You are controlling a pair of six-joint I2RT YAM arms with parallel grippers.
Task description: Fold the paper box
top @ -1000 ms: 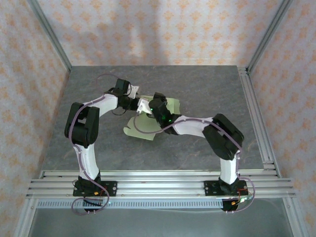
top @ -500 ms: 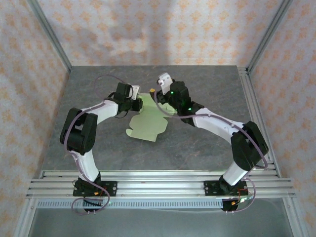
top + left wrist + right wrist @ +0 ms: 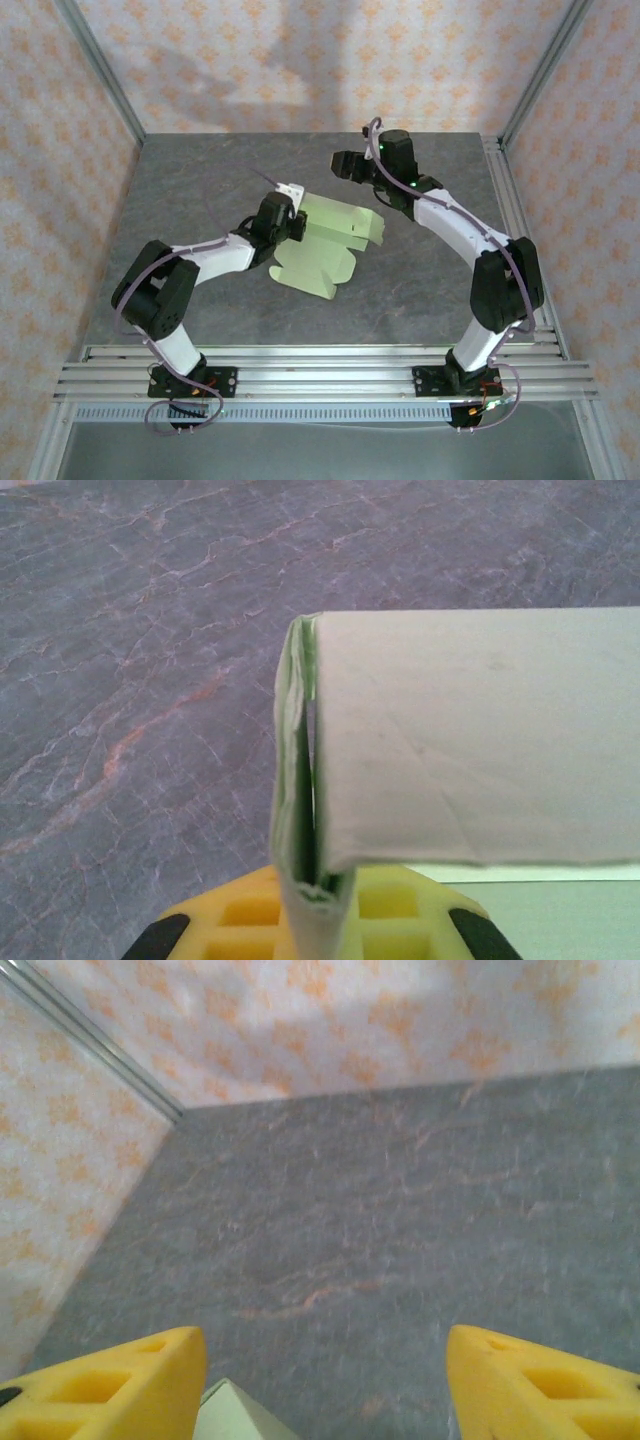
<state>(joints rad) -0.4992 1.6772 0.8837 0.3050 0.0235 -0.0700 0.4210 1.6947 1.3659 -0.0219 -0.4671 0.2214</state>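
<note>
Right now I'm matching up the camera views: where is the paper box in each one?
Top external: paper box at table centre, its left end in the left gripper.
Left wrist: large pale panel at right, edge pinched between yellow fingers.
Right wrist: a pale-green corner at the bottom edge, left of centre.
Shared landmark: the grey veined table.

One pale green paper box [image 3: 330,245]. One grey worktop [image 3: 200,175]. Two robot arms, a left arm [image 3: 205,260] and a right arm [image 3: 455,220], each with two yellow fingers [image 3: 125,1385].
</note>
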